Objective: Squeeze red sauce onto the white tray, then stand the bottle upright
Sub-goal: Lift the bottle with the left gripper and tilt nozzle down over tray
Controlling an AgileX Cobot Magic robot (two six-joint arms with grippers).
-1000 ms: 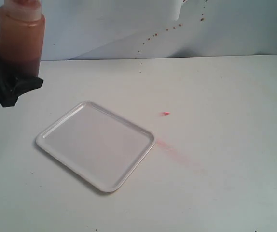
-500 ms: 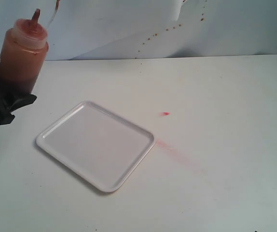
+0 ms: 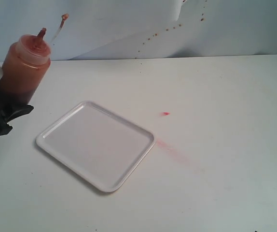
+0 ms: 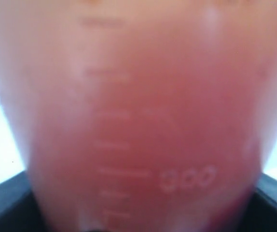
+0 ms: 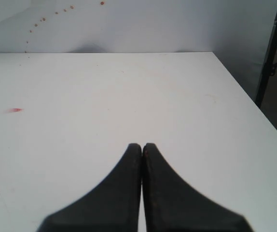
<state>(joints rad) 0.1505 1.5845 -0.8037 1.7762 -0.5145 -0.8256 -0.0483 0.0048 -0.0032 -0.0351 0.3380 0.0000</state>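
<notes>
1. My left fingers (image 3: pixel 13 110) are clamped around the lower part of the bottle (image 3: pixel 25 65). The left wrist view is filled with its reddish wall, with black finger edges on both sides.
2. The bottle sits at the far left of the exterior view, beside the white tray (image 3: pixel 96 145) and apart from it, not over it. Its nozzle (image 3: pixel 41 34) points up and leans a little toward the tray side. I can't tell if the base touches the tabletop (image 3: pixel 225 96).
3. My right fingers (image 5: pixel 136 154) are pressed together and hold nothing. They hang over bare tabletop, away from the tray.
4. The tray surface looks clean, with no red sauce on it that I can see.
5. There is one small drop (image 3: pixel 165 113) of red sauce on the tabletop to the right of the tray. There is also a faint pink smear (image 3: pixel 170 149) by the tray's right corner.
6. Progress, my call: the grasp is done, and the squeeze is not done.
7. Left to do: carry the bottle over the tray, tip the nozzle down, squeeze, then stand the bottle upright and let go.
</notes>
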